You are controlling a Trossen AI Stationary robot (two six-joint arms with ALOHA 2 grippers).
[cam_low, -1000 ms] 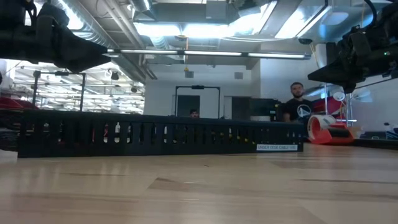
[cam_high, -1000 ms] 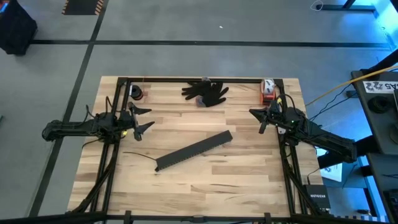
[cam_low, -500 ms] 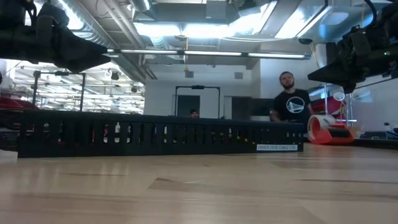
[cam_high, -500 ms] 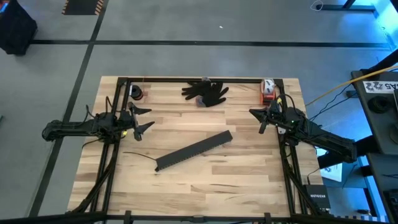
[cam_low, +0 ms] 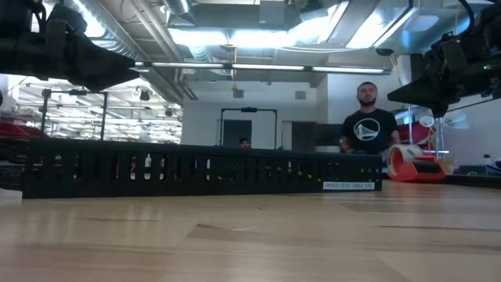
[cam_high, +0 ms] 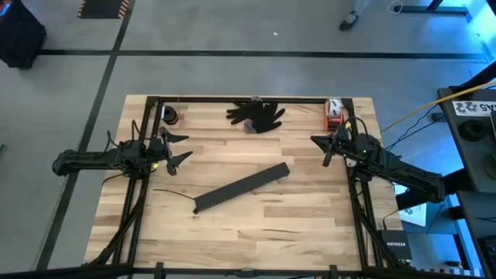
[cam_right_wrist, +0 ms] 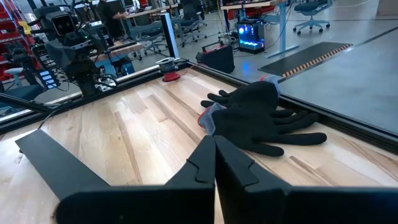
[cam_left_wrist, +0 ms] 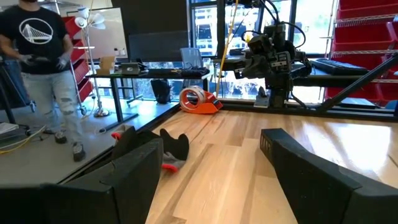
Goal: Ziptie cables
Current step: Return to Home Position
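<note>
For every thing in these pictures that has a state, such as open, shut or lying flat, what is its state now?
left gripper, jaws open, empty, raised at the left edge of the table.
right gripper, jaws shut, empty, raised at the right edge.
black cable duct, lying flat mid-table, lid seemingly closed.
gloves, lying limp at the far edge.
thin dark strip, gently curved, lying flat.

The worktop (cam_high: 256, 225) is pale, smooth planked wood with a soft sheen, the slotted channel (cam_high: 241, 187) matt black plastic, the gloves (cam_high: 258, 115) dark soft cloth.
</note>
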